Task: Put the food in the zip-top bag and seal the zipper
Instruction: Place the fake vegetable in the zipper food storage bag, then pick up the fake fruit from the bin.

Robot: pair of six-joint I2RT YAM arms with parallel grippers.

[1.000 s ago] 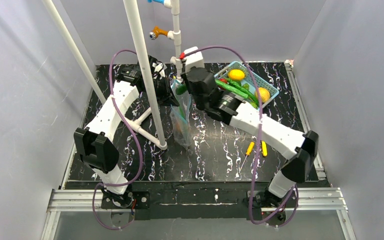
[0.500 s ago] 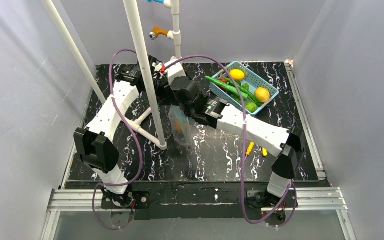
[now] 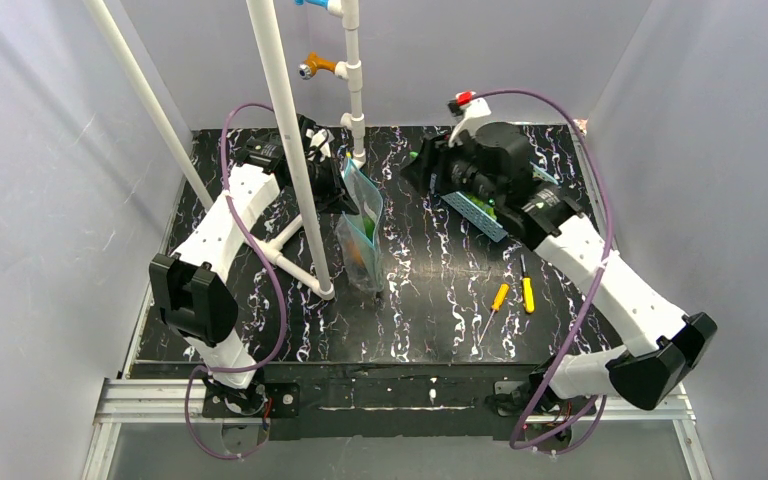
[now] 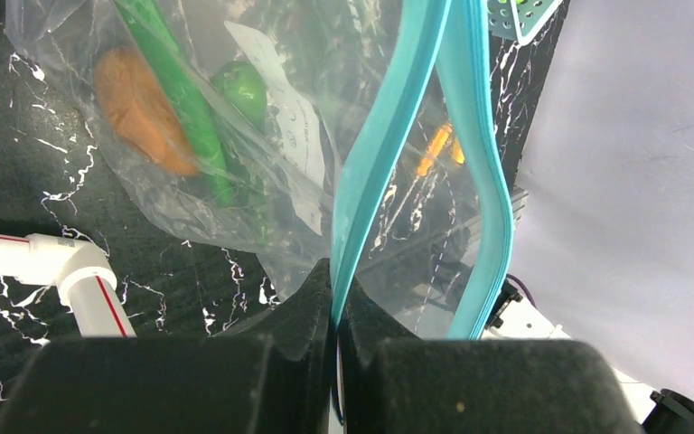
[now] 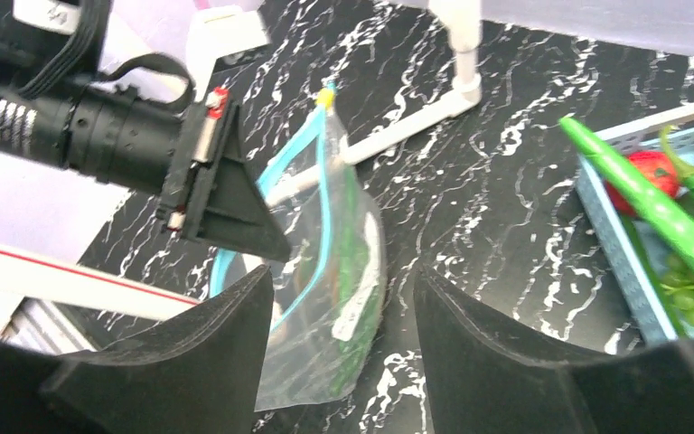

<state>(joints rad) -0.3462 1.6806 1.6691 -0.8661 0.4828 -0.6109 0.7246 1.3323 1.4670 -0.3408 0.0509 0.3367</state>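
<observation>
Left tool (image 3: 338,172) is being shown from above clenched on the left rim of the zip-top bag (image 3: 363,235), which is being held upright on the counter (image 3: 430,290) beside a white pipe frame (image 3: 285,120). Right tool (image 3: 422,168) is being carried to the right of the bag, apart from it, over a light-blue basket (image 3: 475,212). Two yellow-handled screwdrivers (image 3: 500,296) are lying right of the bag, towards the arm bases.

In the left wrist view, the left tool (image 4: 336,307) is being seen pinching one strip of the teal zipper (image 4: 389,154); the other strip is bowing away, so the bag's mouth is gaping. Inside the bag (image 4: 271,194) a long green pod (image 4: 176,90), an orange fruit (image 4: 135,113) and a green round piece (image 4: 239,86) are being contained.

In the right wrist view, the right tool (image 5: 342,298) is being shown released, fingers (image 5: 208,362) spread with nothing between them. The bag (image 5: 361,262) is hanging below, and right of it the basket (image 5: 614,244) is holding another green pod (image 5: 651,208) and a small red piece (image 5: 651,172).
</observation>
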